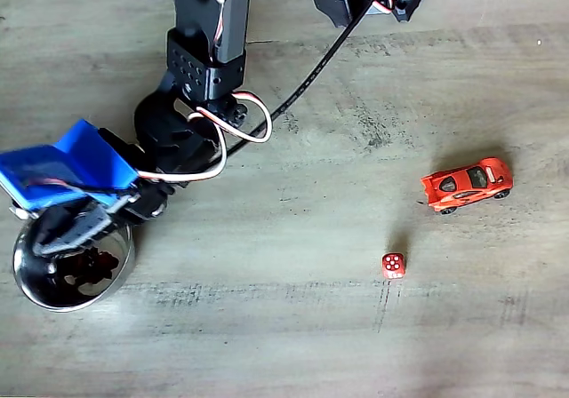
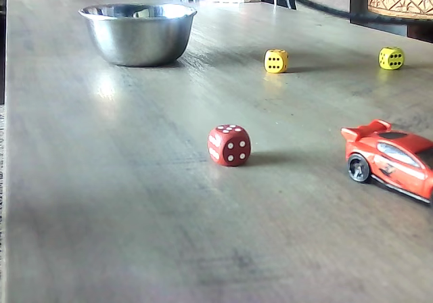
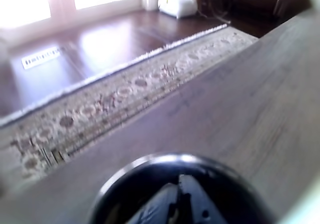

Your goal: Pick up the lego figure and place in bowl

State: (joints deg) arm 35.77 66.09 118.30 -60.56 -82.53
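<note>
gripper (image 1: 76, 238) hangs over the bowl (image 1: 27, 278) at the left edge of a fixed view, tips above the rim; in the wrist view the jaws (image 3: 180, 204) look close together above the bowl's dark inside, but blur means i cannot tell if they are shut or clamping anything. lego figure: a dark shape with reddish bits (image 1: 93, 269) sits in the bowl under the tips, probably the figure, though it could be reflection, and whether it is held or lying loose is not clear. step judged: placing stage, at or just around release. next move calls for jaws parted if not already, then a straight lift further clear of the rim so the tips don't drag the bowl.

left to right on the desk (image 1: 293, 327): bowl sits near the left desk edge, so little room that side; wrist view shows desk edge and rug just beyond the bowl. middle is open wood. red die (image 1: 393, 266) and toy car (image 1: 468, 185) lie well apart to the right. two yellow dice (image 2: 276, 61) sit further back in another fixed view. retreat up and toward the middle is the free path.
</note>
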